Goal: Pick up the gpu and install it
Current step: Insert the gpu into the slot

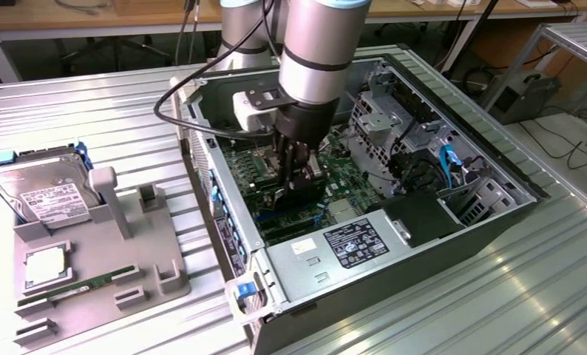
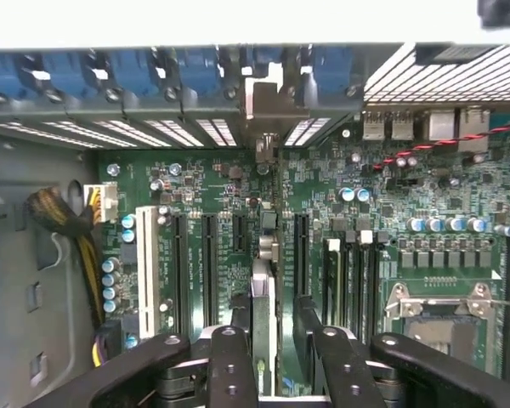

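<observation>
The gpu [image 2: 263, 314] stands on edge over the green motherboard [image 2: 382, 212], seen edge-on in the wrist view as a thin card between two long black expansion slots, its silver bracket [image 2: 266, 102] reaching up to the row of blue slot clips [image 2: 153, 72] at the case's rear wall. In the exterior view the card [image 1: 296, 198] is a dark shape low inside the open computer case [image 1: 491, 214], directly beneath the arm.

The tool [image 2: 264, 319] straddles the card: its two black fingers [image 2: 308, 316] flank the card's edge on either side. A narrow gap seems to show between each finger and the card, so the jaws look partly parted, but I cannot tell for certain whether they grip the card or have let go of it. In the exterior view the tool [image 1: 299, 188] reaches straight down into the middle of the case.

Right of the card on the motherboard lie further black slots and the empty processor socket [image 2: 438, 310] with its metal frame. A bundle of yellow and black cables [image 2: 68, 225] plugs in at the board's left edge.

The case lies on its side on a ribbed metal surface [image 1: 96, 118]. On the exterior view's left a grey fixture tray [image 1: 165, 281] sits on that surface, carrying a silver hard drive [image 1: 42, 194] with a white label at its far end and a narrow green memory stick [image 1: 77, 285] nearer.
</observation>
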You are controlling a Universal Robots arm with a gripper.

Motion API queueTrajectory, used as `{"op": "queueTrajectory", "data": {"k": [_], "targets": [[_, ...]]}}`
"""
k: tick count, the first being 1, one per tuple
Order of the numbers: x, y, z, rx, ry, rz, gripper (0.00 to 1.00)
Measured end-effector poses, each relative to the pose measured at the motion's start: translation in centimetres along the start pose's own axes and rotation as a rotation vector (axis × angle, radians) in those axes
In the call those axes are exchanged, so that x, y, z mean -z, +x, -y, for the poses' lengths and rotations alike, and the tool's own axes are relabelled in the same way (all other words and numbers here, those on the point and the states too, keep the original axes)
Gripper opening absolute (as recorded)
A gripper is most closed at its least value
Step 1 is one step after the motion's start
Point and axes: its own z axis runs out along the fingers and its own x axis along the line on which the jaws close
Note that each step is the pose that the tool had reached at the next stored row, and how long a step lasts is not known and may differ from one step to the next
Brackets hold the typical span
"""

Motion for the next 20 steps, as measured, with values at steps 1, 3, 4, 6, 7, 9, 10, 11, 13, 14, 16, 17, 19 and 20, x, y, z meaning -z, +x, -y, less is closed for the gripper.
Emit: {"op": "queueTrajectory", "data": {"k": [1, 3, 4, 6, 7, 9, 10, 11, 13, 14, 16, 17, 19, 20], "targets": [[0.35, 0.01, -0.01, 0.0, -0.0001, -0.0002, 0.34], [0.71, 0.0, -0.01, 0.0, -0.0001, -0.0001, 0.34], [0.75, -0.01, -0.02, 0.0, 0.0, 0.0, 0.33], [0.75, -0.07, -0.06, 0.0, 0.0, -0.0006, 0.25], [0.76, -0.09, -0.09, 0.0, -0.0001, -0.0012, 0.19], [0.73, -0.14, -0.19, 0.0, 0.0001, -0.0021, 0.13], [0.71, -0.19, -0.27, 0.0, 0.0, -0.0034, 0.11], [0.67, -0.23, -0.33, 0.0, 0.0, -0.0041, 0.11], [0.43, -0.35, -0.46, 0.0, 0.0002, -0.0053, 0.11], [0.35, -0.39, -0.5, 0.0, 0.0004, -0.0057, 0.11], [0.13, -0.54, -0.59, 0.0, 0.0007, -0.0067, 0.11], [0.06, -0.59, -0.61, 0.0, 0.0008, -0.007, 0.11], [-0.04, -0.64, -0.64, 0.0, 0.0007, -0.0078, 0.11], [-0.09, -0.65, -0.65, 0.0, 0.0005, -0.0085, 0.11]]}}
